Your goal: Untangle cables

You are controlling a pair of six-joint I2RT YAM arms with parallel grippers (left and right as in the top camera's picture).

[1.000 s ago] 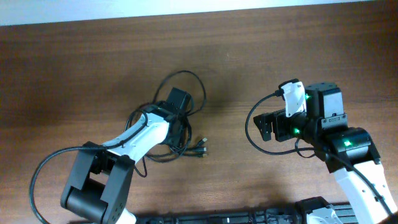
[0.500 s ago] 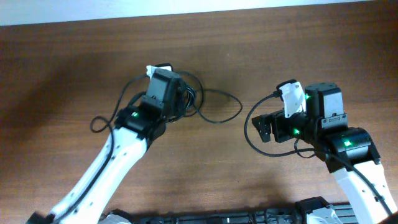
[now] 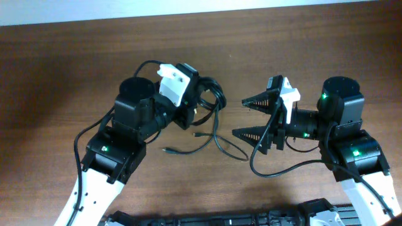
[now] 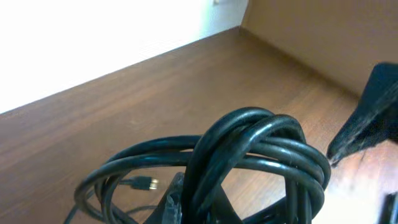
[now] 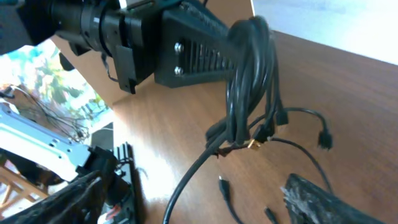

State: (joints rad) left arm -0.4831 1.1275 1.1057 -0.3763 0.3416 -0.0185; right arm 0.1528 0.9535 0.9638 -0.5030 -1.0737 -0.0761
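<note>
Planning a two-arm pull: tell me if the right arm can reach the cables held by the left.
Probably yes: the right fingers stand open, facing the cables, with nothing between them.

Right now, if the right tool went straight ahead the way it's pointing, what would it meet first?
Most likely the bunch of black cables that the left tool holds up. The right wrist view shows it directly ahead of the open right tool, with nothing in between. Height is hard to judge, so it might only brush the hanging strands.
</note>
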